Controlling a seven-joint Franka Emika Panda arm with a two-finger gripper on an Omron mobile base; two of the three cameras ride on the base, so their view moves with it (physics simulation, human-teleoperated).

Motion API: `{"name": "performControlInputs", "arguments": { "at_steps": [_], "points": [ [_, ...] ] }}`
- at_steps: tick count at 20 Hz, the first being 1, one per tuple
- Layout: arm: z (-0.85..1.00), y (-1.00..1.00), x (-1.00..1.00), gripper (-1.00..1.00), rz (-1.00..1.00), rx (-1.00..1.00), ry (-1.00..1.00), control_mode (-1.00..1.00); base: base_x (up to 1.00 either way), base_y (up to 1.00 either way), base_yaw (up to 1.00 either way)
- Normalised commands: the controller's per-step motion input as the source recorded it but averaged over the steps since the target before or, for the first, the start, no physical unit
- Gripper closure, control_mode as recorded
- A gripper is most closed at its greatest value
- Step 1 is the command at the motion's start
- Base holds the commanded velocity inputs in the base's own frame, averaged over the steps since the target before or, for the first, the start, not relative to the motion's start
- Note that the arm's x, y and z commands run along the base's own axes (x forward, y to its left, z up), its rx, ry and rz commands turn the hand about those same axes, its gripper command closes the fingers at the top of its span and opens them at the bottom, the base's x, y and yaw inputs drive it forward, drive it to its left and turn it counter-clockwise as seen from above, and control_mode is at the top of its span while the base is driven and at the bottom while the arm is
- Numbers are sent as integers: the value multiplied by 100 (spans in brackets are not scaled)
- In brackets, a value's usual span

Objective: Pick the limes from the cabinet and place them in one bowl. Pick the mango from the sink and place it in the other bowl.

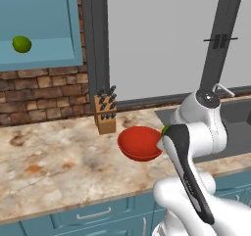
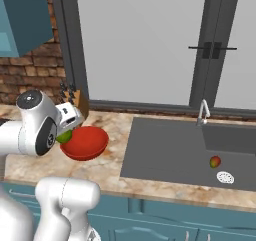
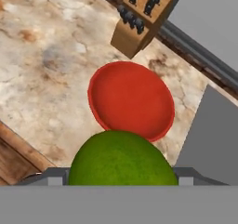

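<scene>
My gripper (image 3: 122, 173) is shut on a round green lime (image 3: 122, 157), held above the counter at the near rim of the wide red bowl (image 3: 132, 100). From the base the held lime (image 2: 64, 136) peeks out beside the hand at the bowl's (image 2: 86, 142) left edge, and it shows again (image 1: 165, 129) at the bowl's (image 1: 139, 143) right edge. A second lime (image 1: 21, 44) lies inside the open teal cabinet (image 1: 49, 54) at upper left. The red-orange mango (image 2: 215, 161) rests in the dark sink (image 2: 165, 150) near the drain. The other bowl is out of view.
A wooden knife block (image 1: 105, 113) stands against the window frame just behind the red bowl. A slim faucet (image 2: 202, 112) rises at the sink's back edge. Marbled counter (image 1: 54, 156) stretches left of the bowl, with teal drawers below.
</scene>
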Motion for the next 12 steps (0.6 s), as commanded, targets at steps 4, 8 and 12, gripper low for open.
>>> {"name": "performControlInputs", "arguments": {
  "at_steps": [4,8,12],
  "points": [
    [-38,1,53,100,0,0,0,-100,0,0,0],
    [-45,4,57,100,0,0,0,-100,0,0,0],
    [-45,8,54,100,0,0,3,-100,0,0,0]
  ]
}}
